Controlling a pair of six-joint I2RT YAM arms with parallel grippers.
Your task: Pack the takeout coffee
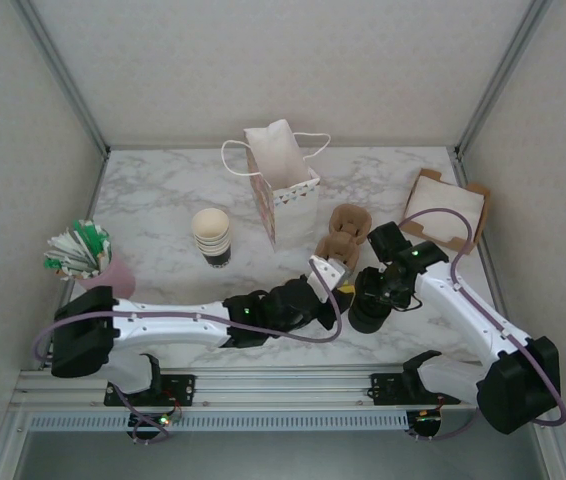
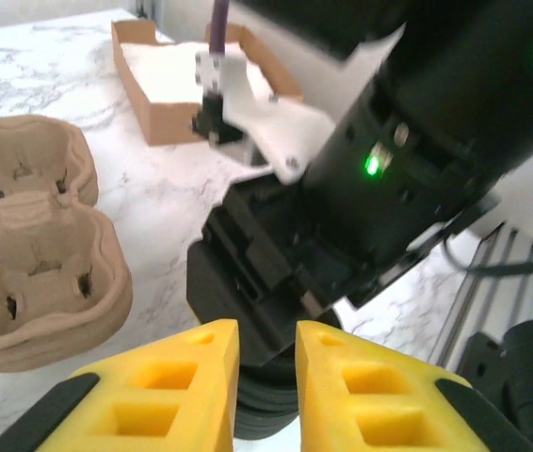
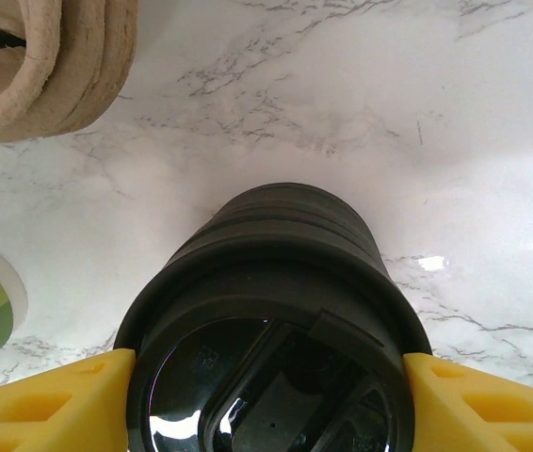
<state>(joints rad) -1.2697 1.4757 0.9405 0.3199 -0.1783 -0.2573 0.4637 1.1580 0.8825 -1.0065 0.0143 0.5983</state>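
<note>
Between right claw (image 3: 266,395) fingers — stack of black lids.

Stack of black lids btwn right hand (image 3: 266,395) pads, carrier (image 3: 45,66) prob. behind-left.

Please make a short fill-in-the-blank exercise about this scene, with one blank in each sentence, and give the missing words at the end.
1. The right gripper has one yellow finger on each side of a stack of black ____.
2. The stack of lidless cream cups stands to the ____ of the paper bag in the top view.
3. The open cardboard box lies near the far ____ corner of the table.

Missing words: lids; left; right
</note>
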